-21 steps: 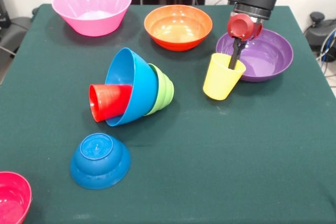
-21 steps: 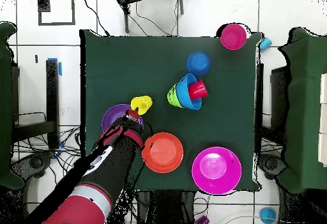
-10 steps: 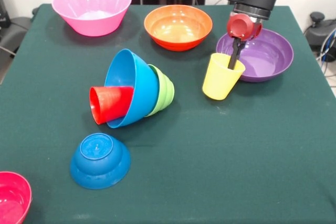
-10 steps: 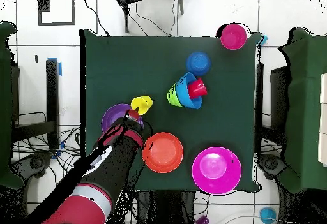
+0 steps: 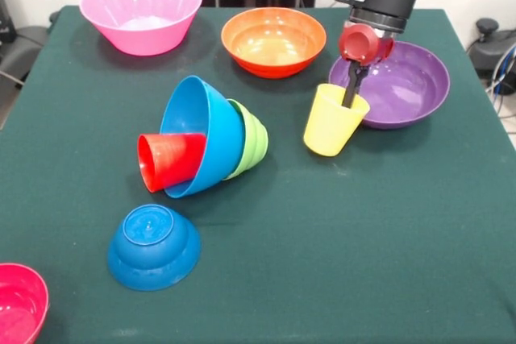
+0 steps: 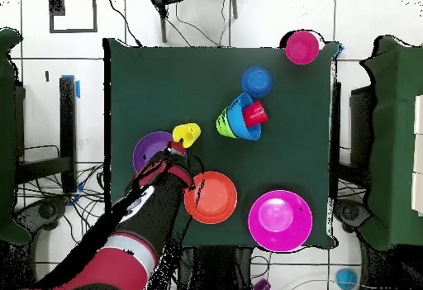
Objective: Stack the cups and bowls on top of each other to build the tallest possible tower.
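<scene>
One yellow cup (image 5: 330, 122) is hanging tilted from the end effector (image 5: 351, 94), which is pinching the cup's rim, with one dark finger (image 5: 350, 90) inside it. The cup is smooth and shiny, wider at its open top, and its mouth is pointing up and toward the purple bowl (image 5: 411, 86) just beside it. Its bottom is leaning toward the pile lying on its side near the middle of the green desk (image 5: 363, 231). In that pile a red cup (image 5: 165, 160) is sitting inside a large blue bowl (image 5: 205, 130), which is sitting inside a green bowl (image 5: 254, 138), all with mouths pointing sideways. A small blue bowl (image 5: 153, 246) is lying upside down nearby. Pink (image 5: 141, 10), orange (image 5: 272, 38) and small red (image 5: 18, 302) bowls are sitting round and glossy, well apart.
</scene>
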`<move>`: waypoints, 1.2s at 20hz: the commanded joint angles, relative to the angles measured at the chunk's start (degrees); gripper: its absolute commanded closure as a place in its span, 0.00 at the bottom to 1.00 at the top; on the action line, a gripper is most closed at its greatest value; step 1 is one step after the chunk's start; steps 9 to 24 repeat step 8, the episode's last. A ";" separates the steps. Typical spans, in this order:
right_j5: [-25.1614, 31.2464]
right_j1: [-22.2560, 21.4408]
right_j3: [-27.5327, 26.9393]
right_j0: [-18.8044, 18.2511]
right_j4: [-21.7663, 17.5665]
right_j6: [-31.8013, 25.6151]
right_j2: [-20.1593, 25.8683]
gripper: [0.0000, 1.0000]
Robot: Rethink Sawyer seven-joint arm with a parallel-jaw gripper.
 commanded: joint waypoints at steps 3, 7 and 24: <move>-5.35 -2.11 3.00 -7.30 -4.99 7.92 13.77 1.00; -7.80 -2.96 4.44 -9.27 -5.83 9.16 15.89 1.00; -8.25 -3.07 4.69 -9.60 -6.00 9.35 16.25 1.00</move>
